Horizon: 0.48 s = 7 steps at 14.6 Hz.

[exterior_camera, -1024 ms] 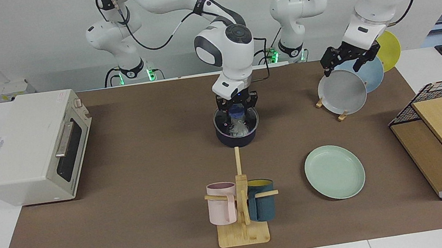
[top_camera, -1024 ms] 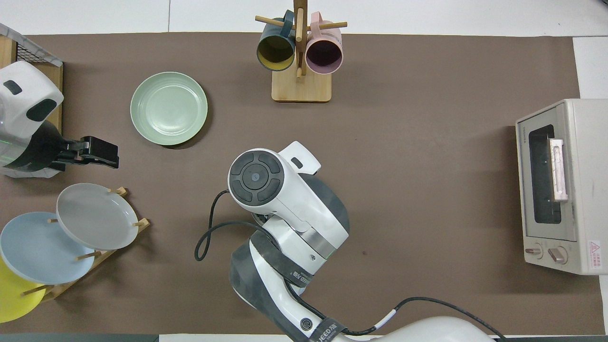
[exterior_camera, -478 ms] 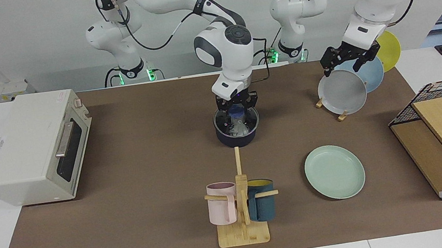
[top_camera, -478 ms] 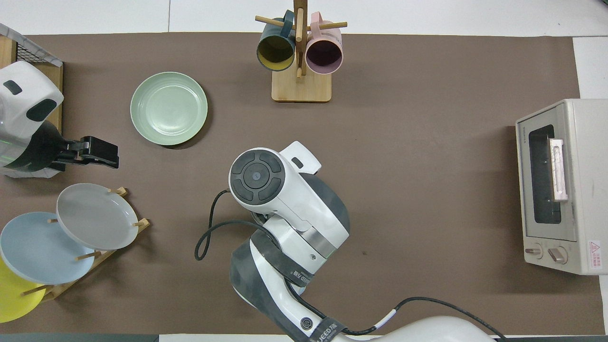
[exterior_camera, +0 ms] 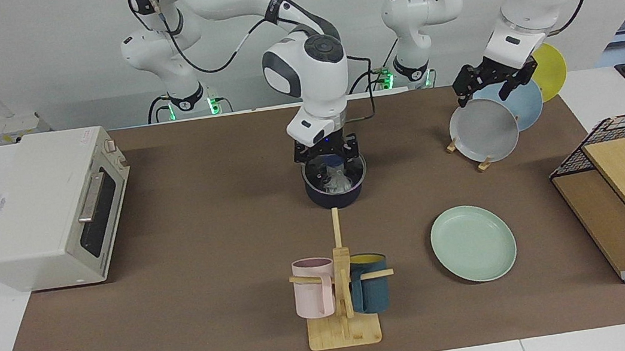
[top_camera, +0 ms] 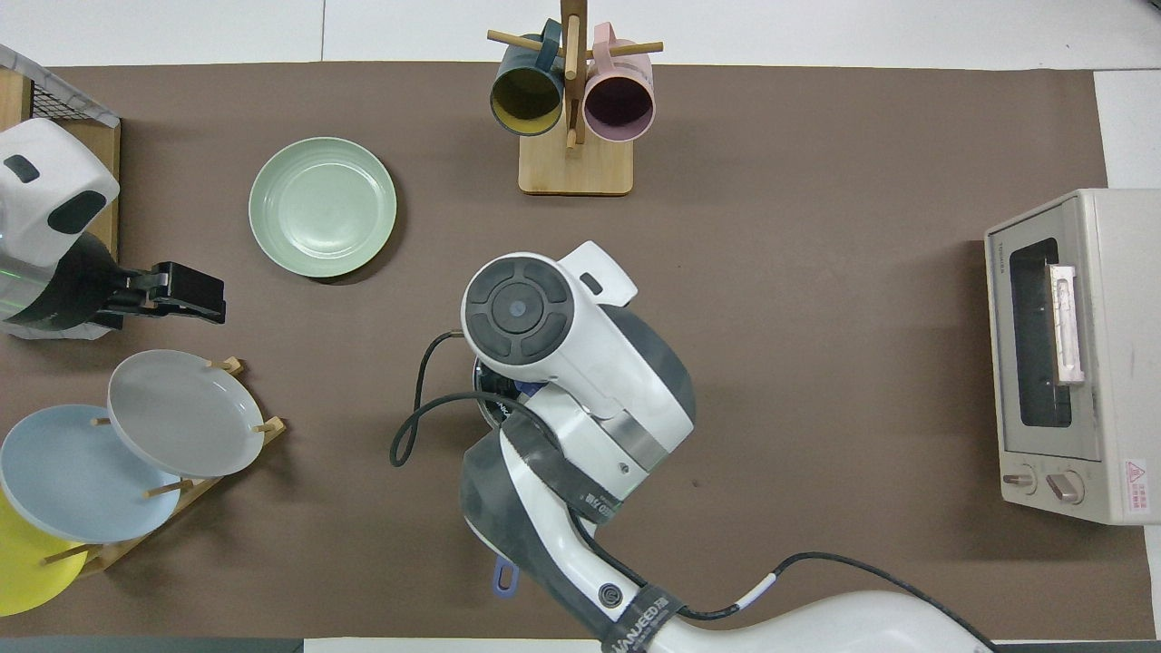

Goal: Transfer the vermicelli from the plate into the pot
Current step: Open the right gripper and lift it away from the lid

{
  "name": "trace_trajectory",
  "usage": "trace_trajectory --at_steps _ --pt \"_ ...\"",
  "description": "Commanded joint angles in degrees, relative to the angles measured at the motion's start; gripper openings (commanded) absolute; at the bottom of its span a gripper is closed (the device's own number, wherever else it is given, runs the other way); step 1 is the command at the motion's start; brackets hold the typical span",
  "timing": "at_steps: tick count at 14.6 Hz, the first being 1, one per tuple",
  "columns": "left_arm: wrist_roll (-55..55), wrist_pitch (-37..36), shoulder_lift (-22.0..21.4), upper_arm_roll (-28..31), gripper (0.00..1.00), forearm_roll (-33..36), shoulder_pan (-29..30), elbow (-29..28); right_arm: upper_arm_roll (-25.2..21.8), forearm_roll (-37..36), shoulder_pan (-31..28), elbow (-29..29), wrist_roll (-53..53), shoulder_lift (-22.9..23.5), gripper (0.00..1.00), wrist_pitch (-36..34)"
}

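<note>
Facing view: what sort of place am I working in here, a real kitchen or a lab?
Likely a lab bench dressed as a kitchen: a brown mat on white tables holds a toaster oven, a mug stand and a plate rack, with two arms mounted along one edge.

Two glossy white arms with dark grey joint bands are wearing loose black cables; green lights are glowing at their bases, and lettering, seemingly unreadable, is marking one band.

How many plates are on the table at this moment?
4. The mint-green plate lies flat, farther from the robots than the rack; the grey plate, blue plate and yellow plate stand in the wooden rack. None looks hidden.
</note>
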Motion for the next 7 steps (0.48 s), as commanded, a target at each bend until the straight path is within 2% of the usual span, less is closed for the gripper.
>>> trace_trajectory --at_steps 1,4,7 --pt "0.13 -0.90 -1.40 0.29 1.00 1.13 -0.41 -0.75 0.59 -0.01 -6.65 -0.23 -7.55 -3.97 1.00 -3.29" --pt "0.22 -0.90 -1.40 0.29 1.00 1.13 -0.41 -0.67 0.59 0.60 -13.42 -0.14 -16.42 -8.53 1.00 -10.14" --pt "0.31 -0.81 -1.40 0.29 1.00 1.13 -0.06 -0.40 0.41 1.40 -19.75 4.41 -22.40 -11.79 1.00 -22.16"
